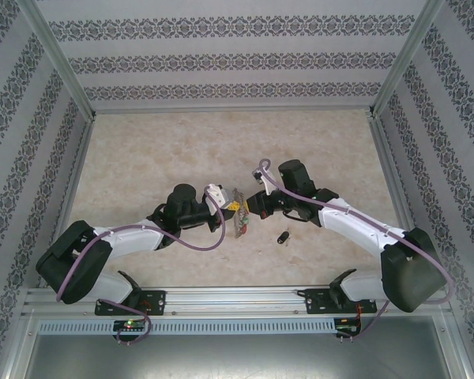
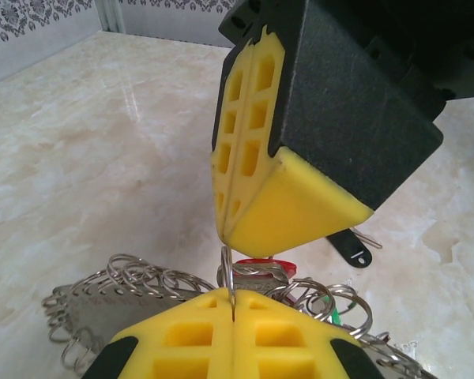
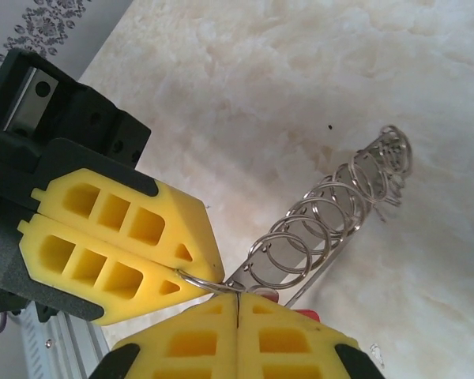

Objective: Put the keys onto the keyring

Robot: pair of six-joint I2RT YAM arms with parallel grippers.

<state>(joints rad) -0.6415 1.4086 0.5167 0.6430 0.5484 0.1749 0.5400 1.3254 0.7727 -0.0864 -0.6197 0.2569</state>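
The marble-patterned tabletop (image 1: 142, 150) carries the work near its middle, somewhat toward the near edge. Both arms reach inward and their tips meet there.

Left gripper (image 2: 232, 304): yellow pads pressed flat together, with a thin wire loop of the keyring (image 2: 126, 284) pinched in the seam. The right wrist view confirms this, showing the loop caught at the tip of those pads.

Right gripper (image 3: 238, 308): pads likewise closed tight, no gap between them. Its tip stands directly against the left gripper's tip, touching the same wire loop. Whether it actually grips anything cannot be told.

The keyring, a silvery band edged with many small wire loops, extends from the two tips out over the tabletop.

Red key (image 2: 272, 268): head partly visible among the loops, just behind the pinched wire and under the right gripper's tip.

Black key (image 1: 284, 236): lies alone on the tabletop, near the grippers on their right, toward the near edge, apart from the keyring.
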